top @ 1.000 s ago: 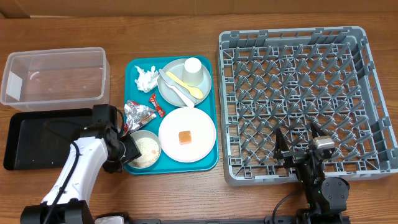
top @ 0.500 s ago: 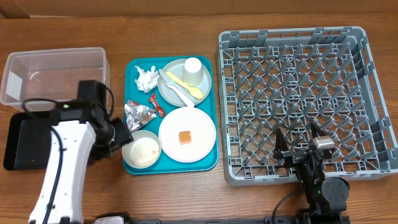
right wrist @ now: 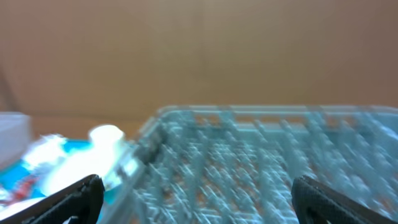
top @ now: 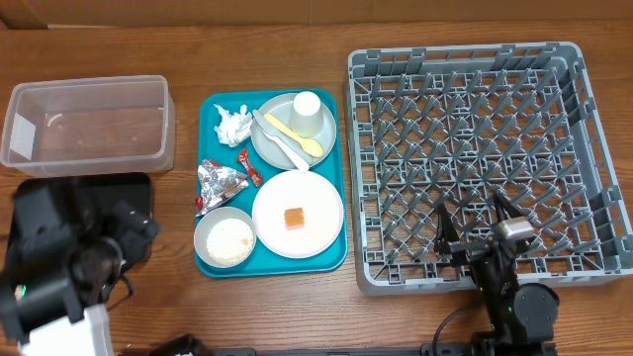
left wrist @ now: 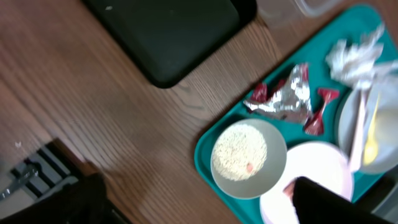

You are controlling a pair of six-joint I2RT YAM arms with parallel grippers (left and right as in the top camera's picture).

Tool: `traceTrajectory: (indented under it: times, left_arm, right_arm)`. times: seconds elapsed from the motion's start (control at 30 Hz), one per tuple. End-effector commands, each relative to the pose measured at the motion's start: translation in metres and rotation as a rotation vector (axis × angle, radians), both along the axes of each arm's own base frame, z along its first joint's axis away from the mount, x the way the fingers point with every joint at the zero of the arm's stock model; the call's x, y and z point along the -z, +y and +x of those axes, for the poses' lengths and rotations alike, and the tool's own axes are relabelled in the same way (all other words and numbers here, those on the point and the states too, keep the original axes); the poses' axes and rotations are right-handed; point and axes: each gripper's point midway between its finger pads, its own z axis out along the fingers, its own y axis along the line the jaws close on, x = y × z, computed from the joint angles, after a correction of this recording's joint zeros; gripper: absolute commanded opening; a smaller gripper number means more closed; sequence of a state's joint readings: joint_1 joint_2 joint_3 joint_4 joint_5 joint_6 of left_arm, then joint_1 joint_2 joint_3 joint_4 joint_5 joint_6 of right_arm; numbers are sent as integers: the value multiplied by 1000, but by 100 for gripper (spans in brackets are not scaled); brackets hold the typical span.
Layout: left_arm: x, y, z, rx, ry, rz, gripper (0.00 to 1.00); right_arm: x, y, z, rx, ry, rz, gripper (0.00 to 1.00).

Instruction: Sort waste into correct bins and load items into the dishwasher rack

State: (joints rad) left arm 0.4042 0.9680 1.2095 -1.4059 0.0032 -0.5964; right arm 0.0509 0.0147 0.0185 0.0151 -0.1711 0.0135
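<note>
Both grippers are spread wide and hold nothing. The left gripper (left wrist: 196, 186) is over bare table (top: 178, 297) between the black tray (top: 134, 188) and the teal tray (top: 210, 109). The right gripper (top: 472, 222) is at the rack's (top: 460, 54) front edge. A narrow strip of table separates rack and teal tray. The teal tray carries two plates, a grey plate (top: 261, 146) and a white plate (top: 321, 198), plus one bowl (top: 226, 239), one cup (top: 308, 106), one spoon (top: 293, 134), tissue (top: 233, 125), foil (top: 218, 180) and one cube (top: 294, 218). The tub (top: 20, 129) sits behind the black tray.

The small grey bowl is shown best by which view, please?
The left wrist view: the small grey bowl is large there, its grains visible, though slightly blurred. Overhead shows it whole but small; the right wrist view misses it.
</note>
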Motion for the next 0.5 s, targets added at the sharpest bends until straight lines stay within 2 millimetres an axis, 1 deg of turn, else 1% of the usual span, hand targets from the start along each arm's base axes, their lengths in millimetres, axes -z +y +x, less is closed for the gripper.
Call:
traceTrajectory:
  times: [0.0, 0.03, 0.07, 0.1, 0.17, 0.23, 0.37, 0.43, 0.47]
  left_arm:
    - [-8, 16, -11, -110, -27, 16, 100]
    - [-8, 19, -13, -132, -27, 14, 100]
    - [-8, 22, -14, -150, -27, 12, 100]
    - [-7, 25, -15, -169, -24, 10, 100]
    - [-6, 30, -17, -191, -14, 6, 100]
    - [-4, 32, -17, -199, 0, 6, 100]
    - [0, 37, -19, -204, 34, 24, 100]
    - [-1, 38, -17, -242, 20, 13, 100]
    - [-1, 39, -17, -259, 13, 8, 100]
  right_arm:
    - [-14, 56, -28, -379, -14, 117, 100]
    - [-14, 78, -46, -556, 40, 189, 100]
    - [-11, 92, -61, -672, 101, 231, 100]
    - [-9, 96, -66, -711, 125, 245, 100]
    - [-13, 95, -65, -710, 147, 308, 100]
    - [-27, 94, -68, -723, 126, 362, 100]
    - [-71, 94, -86, -795, -33, 387, 100]
    - [-92, 94, -96, -812, -102, 371, 100]
    - [-98, 94, -99, -813, -114, 367, 100]
